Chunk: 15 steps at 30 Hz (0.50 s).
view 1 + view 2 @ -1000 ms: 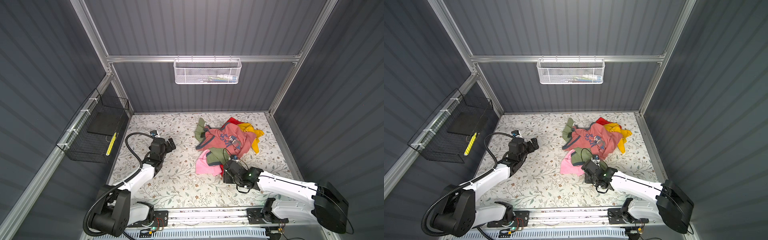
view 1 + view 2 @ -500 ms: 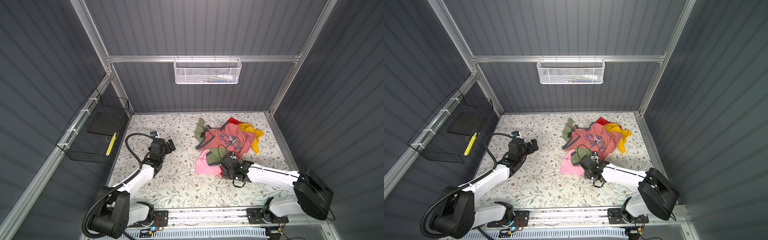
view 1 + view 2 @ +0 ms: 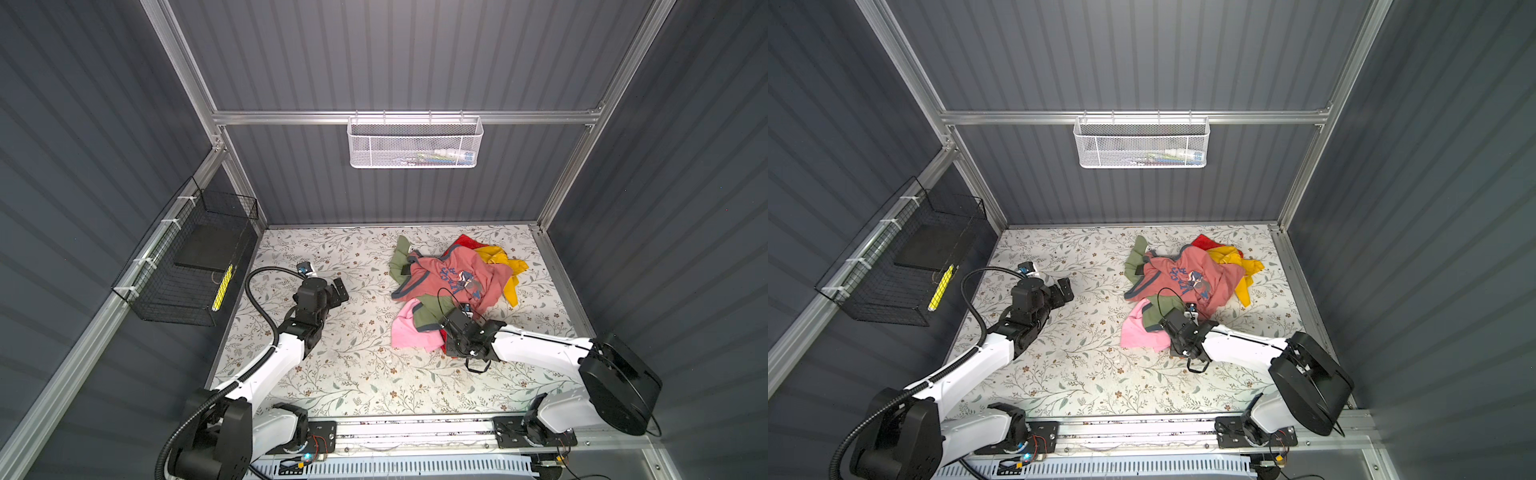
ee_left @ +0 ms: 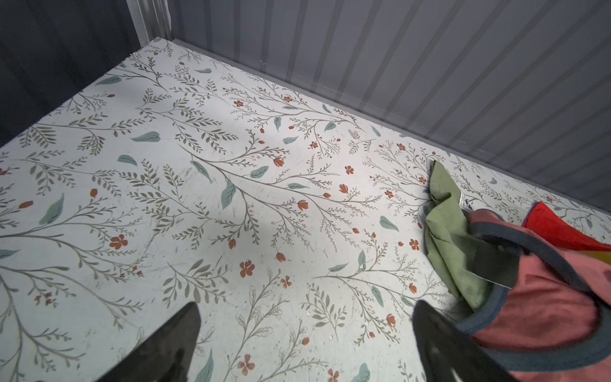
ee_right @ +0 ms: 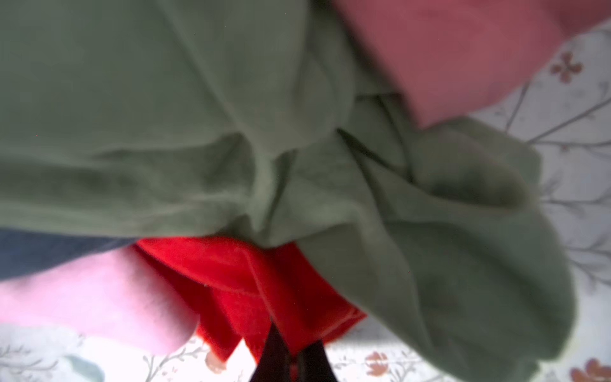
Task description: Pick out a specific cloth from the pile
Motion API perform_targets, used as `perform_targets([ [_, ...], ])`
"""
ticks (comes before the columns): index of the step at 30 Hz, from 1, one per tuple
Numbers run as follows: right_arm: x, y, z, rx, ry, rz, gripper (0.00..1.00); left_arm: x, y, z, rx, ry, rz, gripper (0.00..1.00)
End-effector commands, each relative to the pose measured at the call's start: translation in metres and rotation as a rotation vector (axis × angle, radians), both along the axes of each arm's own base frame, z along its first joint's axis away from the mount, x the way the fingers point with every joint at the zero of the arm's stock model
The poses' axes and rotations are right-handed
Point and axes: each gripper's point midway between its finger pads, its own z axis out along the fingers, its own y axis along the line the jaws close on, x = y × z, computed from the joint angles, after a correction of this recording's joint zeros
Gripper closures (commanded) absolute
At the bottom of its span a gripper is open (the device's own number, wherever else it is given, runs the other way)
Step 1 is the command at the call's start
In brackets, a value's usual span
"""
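Left gripper (image 3: pixel 338 291) sits well left of the pile (image 3: pixel 451 278), jaws wide and empty, likely keeping clear. At the pile's near edge, right gripper (image 5: pixel 291 355) is clamped on a hem of the cloth (image 5: pixel 251 284). The cloth lies under the olive garment (image 5: pixel 198 132), beside the light-pink garment (image 5: pixel 82 297); a low grip probably suits dragging it out.

Red cloth (image 5: pixel 251 284): thin fabric, stitched hem, finish blurred. Over it, pile (image 3: pixel 453 282): matt, soft knit garments. Under pile, table (image 3: pixel 353 374): smooth, matt floral-print surface.

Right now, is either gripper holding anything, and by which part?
The right gripper pinches the red cloth by its hemmed edge; the left gripper, open, holds nothing.
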Motion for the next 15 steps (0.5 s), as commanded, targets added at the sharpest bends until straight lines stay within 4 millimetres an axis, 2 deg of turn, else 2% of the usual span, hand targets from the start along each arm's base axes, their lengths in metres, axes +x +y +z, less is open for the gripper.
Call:
perform_targets([
  [1,0.013,-0.001,0.032,0.008,-0.115,0.033,1.00,-0.003,0.004,0.001,0.045,0.010,0.002,0.00],
  [3,0.023,0.005,0.056,0.063,-0.207,0.047,1.00,-0.001,-0.001,-0.001,0.037,0.023,-0.017,0.00],
  [7,0.027,0.004,0.090,0.126,-0.319,0.039,1.00,0.000,-0.009,-0.007,0.010,0.037,-0.052,0.00],
  [9,0.029,0.007,0.114,0.179,-0.381,0.061,1.00,-0.001,-0.008,-0.013,0.037,0.062,-0.045,0.00],
  [13,0.033,0.009,0.143,0.182,-0.440,0.089,1.00,-0.002,-0.014,-0.015,0.094,0.084,-0.071,0.00],
  [15,0.035,0.007,0.155,0.168,-0.470,0.092,1.00,-0.001,-0.023,-0.013,0.121,0.084,-0.104,0.01],
])
